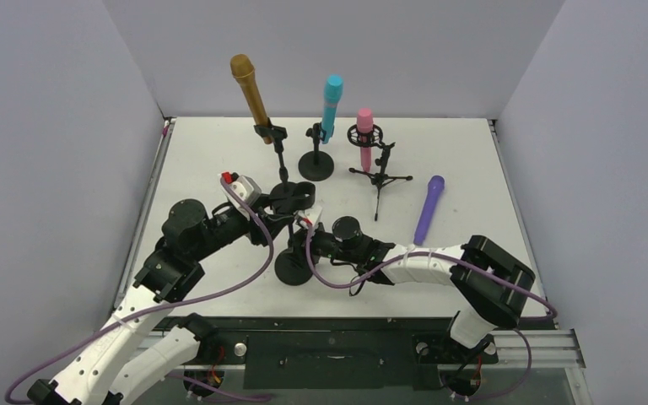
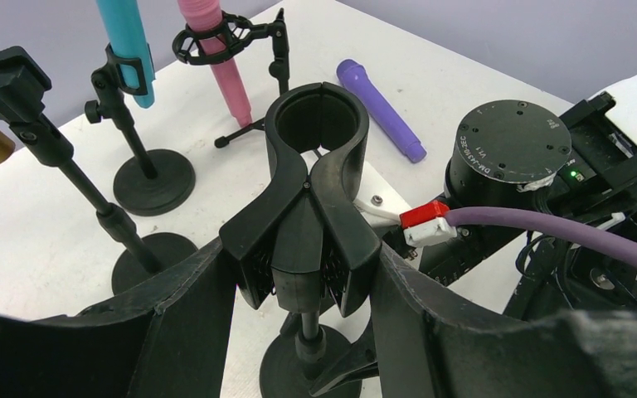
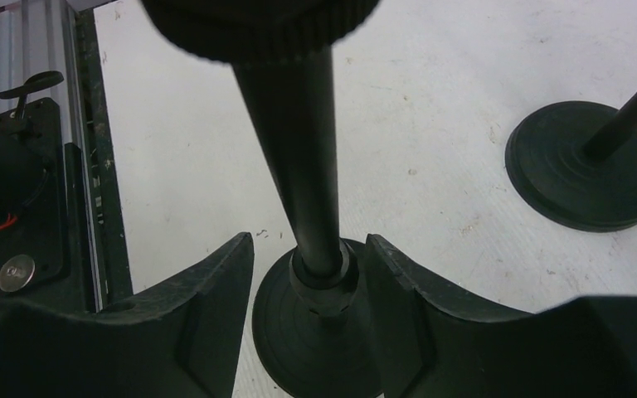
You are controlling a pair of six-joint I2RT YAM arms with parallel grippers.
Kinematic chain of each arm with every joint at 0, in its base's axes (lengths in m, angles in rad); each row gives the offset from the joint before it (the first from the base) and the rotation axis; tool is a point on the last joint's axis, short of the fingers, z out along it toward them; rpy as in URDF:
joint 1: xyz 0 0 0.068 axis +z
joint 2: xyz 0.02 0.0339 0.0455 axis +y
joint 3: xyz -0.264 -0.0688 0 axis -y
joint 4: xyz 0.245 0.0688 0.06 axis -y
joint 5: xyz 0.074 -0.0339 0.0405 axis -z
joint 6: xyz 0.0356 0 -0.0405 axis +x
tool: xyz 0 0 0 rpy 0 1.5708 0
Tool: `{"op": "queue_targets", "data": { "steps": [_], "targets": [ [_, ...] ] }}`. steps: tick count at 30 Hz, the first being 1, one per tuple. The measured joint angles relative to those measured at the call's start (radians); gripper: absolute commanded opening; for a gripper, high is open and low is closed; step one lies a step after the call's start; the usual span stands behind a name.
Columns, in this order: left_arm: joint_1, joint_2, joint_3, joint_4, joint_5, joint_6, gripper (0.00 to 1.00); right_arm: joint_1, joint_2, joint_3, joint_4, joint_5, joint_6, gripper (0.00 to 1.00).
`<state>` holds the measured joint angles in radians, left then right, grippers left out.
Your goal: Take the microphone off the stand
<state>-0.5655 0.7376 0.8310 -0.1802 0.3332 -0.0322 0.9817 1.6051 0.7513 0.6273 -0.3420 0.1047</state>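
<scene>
A purple microphone (image 1: 429, 208) lies flat on the table right of centre, also in the left wrist view (image 2: 381, 112). An empty black stand has its round base (image 1: 294, 268) near the table's front. Its clip (image 2: 315, 124) holds nothing and its ring is closed. My left gripper (image 1: 291, 198) (image 2: 300, 249) is closed, its fingers (image 2: 191, 315) holding the clip's two levers. My right gripper (image 1: 304, 238) (image 3: 308, 249) is open around the stand's pole (image 3: 299, 149), low above the base (image 3: 315, 340), with small gaps on both sides.
A gold microphone (image 1: 251, 89), a cyan microphone (image 1: 332, 105) and a pink microphone (image 1: 365, 135) in a tripod shock mount stand on their stands at the back. Another stand's base (image 3: 589, 174) sits close by. The walls enclose three sides.
</scene>
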Motion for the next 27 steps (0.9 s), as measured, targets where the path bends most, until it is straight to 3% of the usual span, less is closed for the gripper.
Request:
{"op": "queue_targets", "data": {
  "steps": [7,12,15,27],
  "targets": [
    [-0.003,-0.032,-0.047,0.061,0.014,-0.019,0.00,0.000,-0.046,-0.010,-0.062,0.052,0.004,0.53],
    [-0.006,-0.031,-0.047,0.072,0.009,-0.022,0.00,0.019,-0.072,-0.019,-0.077,0.204,0.012,0.60],
    [-0.010,-0.031,-0.049,0.081,0.008,-0.027,0.00,0.049,-0.108,-0.050,-0.083,0.327,0.023,0.76],
    [-0.011,-0.019,-0.087,0.140,-0.013,-0.043,0.00,0.160,-0.204,-0.111,-0.041,0.669,0.053,0.76]
  ]
}}
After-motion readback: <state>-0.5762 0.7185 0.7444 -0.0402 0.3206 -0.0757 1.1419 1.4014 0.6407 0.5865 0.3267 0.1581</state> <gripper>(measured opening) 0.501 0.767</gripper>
